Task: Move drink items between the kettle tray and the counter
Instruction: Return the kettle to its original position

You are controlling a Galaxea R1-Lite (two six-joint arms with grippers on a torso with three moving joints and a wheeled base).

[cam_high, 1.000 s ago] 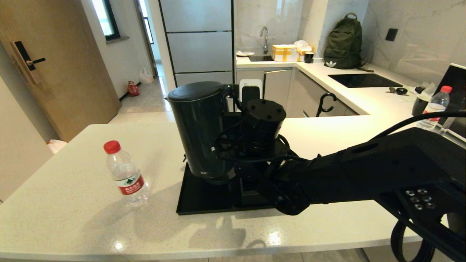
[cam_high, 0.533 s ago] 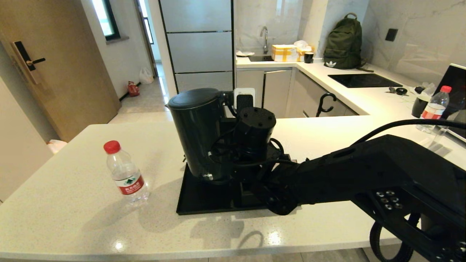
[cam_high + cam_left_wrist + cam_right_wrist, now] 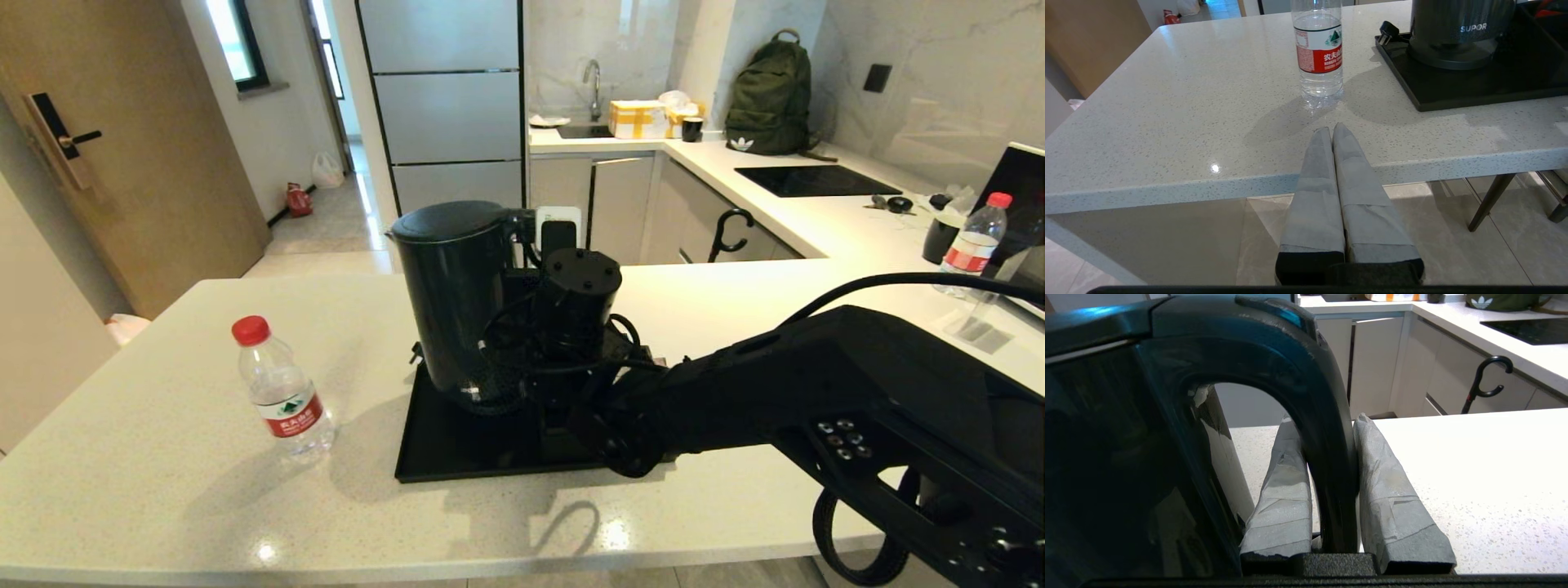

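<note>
Two grippers show here, and only the right one is at work. The right gripper (image 3: pixel 1327 424) reaches in over the tray (image 3: pixel 445 453) and pinches the kettle's handle (image 3: pixel 1327 457), one padded finger (image 3: pixel 1284 486) on each side of the upright part of the loop, both pads pressed against it. The kettle (image 3: pixel 457 302) stands upright over the far left part of the tray, on or just above the round base (image 3: pixel 1447 59); from the left wrist view its foot seems to sit there, but whether it fully rests cannot be told. The tray lies flat on the counter (image 3: pixel 163 457), near its front edge. The water bottle (image 3: pixel 282 392) stands upright on the counter to the left of the tray, apart from it, red cap on and red-and-white label facing forward. The left gripper (image 3: pixel 1332 128) hangs low in front of the counter's front edge, its two padded fingers pressed together with nothing between them, pointing toward the bottle but well short of it. A second bottle (image 3: pixel 971 241) stands on the far right of the counter, beside a dark screen.
</note>
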